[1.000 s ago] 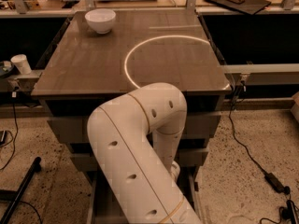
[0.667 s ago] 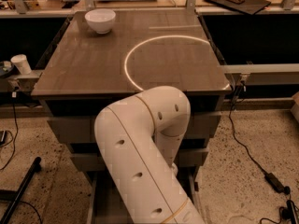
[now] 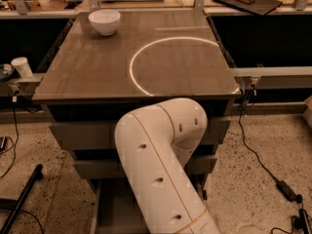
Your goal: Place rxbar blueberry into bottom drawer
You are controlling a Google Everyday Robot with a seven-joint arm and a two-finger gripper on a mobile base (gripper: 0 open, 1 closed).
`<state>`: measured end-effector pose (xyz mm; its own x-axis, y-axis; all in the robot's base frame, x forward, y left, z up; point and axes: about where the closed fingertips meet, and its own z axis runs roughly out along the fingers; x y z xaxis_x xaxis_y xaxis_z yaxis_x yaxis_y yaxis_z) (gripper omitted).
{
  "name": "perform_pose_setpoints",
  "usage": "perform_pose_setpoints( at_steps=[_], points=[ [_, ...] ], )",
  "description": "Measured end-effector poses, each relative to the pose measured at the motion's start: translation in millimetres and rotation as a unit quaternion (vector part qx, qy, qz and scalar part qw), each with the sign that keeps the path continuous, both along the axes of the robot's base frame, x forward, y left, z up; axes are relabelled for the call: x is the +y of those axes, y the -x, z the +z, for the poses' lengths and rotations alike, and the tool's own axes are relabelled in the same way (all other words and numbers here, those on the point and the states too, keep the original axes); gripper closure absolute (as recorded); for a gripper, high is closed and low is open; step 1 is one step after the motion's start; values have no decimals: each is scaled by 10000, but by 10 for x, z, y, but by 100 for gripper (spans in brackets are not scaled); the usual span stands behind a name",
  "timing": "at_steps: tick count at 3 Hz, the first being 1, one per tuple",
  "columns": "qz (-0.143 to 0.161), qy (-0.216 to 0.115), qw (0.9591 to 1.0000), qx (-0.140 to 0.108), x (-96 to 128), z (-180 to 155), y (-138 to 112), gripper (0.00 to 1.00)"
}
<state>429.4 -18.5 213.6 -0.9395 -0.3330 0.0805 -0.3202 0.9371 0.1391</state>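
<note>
White paper cup point(image 3: 22, 66): you find it at the far left, on a ledge just beside the counter's left edge. Below it, on the speckled floor, a black pole point(image 3: 20, 197) lies at a slant.

Next comes the counter point(image 3: 83, 72), a brown-grey slab. At its back-left corner stands a white bowl point(image 3: 104, 21), upright. A bright ring of light point(image 3: 141, 84) is reflected on the right half of the slab, well apart from the bowl.

Below the counter's front edge you see two drawer fronts point(image 3: 80, 135), one above the other, both pushed in. Under them the bottom drawer point(image 3: 114, 213) is pulled out; only a strip of its plain floor shows left of the arm.

The white arm point(image 3: 161, 165) rises from the lower edge of the view, bends at a rounded elbow in front of the drawer fronts, and covers the middle of the cabinet. The claw is out of sight behind this arm, so you cannot tell how wide it stands or what it holds. The rxbar blueberry is likewise hidden, and you cannot tell where it lies.

At the right, a black cable point(image 3: 256, 152) runs down across the floor to a black power brick point(image 3: 288, 191).
</note>
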Motion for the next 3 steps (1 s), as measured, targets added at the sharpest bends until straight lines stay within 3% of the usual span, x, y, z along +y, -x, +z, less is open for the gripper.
perform_pose_setpoints(
  at_steps=[1,2,3],
  points=[
    [0,8,10000,19,7,-4,4,81],
    [0,8,10000,20,7,-5,4,50],
    [0,8,10000,20,7,-5,4,27]
  ],
)
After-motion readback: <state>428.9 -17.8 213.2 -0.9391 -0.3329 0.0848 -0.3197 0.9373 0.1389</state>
